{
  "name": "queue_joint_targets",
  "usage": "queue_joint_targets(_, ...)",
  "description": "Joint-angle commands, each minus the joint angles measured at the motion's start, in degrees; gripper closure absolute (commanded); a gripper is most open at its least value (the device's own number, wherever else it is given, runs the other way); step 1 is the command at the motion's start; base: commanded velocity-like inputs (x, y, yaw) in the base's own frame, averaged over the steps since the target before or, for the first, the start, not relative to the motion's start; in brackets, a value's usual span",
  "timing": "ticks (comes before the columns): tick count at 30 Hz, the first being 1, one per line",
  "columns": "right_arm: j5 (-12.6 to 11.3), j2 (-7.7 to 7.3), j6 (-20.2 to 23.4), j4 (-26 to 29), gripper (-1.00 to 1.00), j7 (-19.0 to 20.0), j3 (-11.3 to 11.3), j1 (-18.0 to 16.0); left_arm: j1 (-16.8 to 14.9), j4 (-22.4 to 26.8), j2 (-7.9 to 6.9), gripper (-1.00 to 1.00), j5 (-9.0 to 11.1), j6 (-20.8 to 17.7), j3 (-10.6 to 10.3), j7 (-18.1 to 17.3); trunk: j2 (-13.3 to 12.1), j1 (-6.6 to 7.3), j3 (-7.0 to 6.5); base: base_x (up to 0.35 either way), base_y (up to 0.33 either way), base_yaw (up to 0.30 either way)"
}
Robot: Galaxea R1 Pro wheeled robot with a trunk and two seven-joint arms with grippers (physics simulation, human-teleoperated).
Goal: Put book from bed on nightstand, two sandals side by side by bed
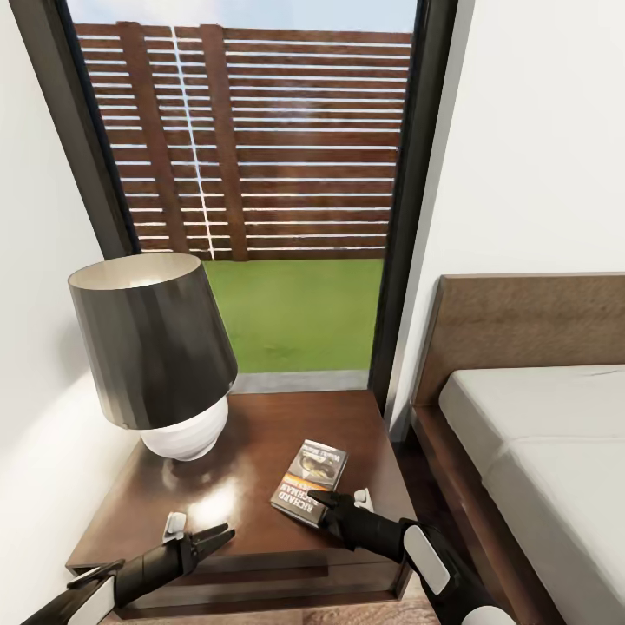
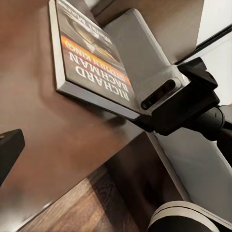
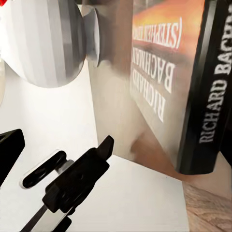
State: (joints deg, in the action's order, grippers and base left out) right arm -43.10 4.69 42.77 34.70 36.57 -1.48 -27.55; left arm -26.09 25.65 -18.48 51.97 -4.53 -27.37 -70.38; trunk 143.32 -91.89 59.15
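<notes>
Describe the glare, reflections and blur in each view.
Head view: the glossy nightstand carries pale sheen beside the lamp. Left wrist view: the book is sharp, the floor below soft. Right wrist view: the lamp base shows banded shading; the book's cover mirrors faintly in the wood.

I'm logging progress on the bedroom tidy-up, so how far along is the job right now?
Done, it seems: the book lies flat on the nightstand beside the lamp, off the bed. In hand: the right gripper sits at the book's near edge; whether it grips is unclear. Left: placing both sandals beside the bed.
</notes>
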Motion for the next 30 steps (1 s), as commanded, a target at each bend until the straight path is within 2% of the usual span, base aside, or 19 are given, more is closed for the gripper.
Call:
queue_joint_targets(1,-0.2,0.0,0.3,0.0,-1.0,0.0,0.0,0.0,0.0,0.0,-0.06,-1.0,0.6,-0.5,-0.4,-0.1,0.0,0.01,0.05,0.0,0.0,0.0)
queue_joint_targets(30,-0.2,-0.03,0.3,0.0,-1.0,0.0,0.0,0.0,-0.1,0.0,0.1,-1.0,0.6,-0.4,-0.4,0.0,0.0,0.01,0.05,0.0,0.0,0.0)
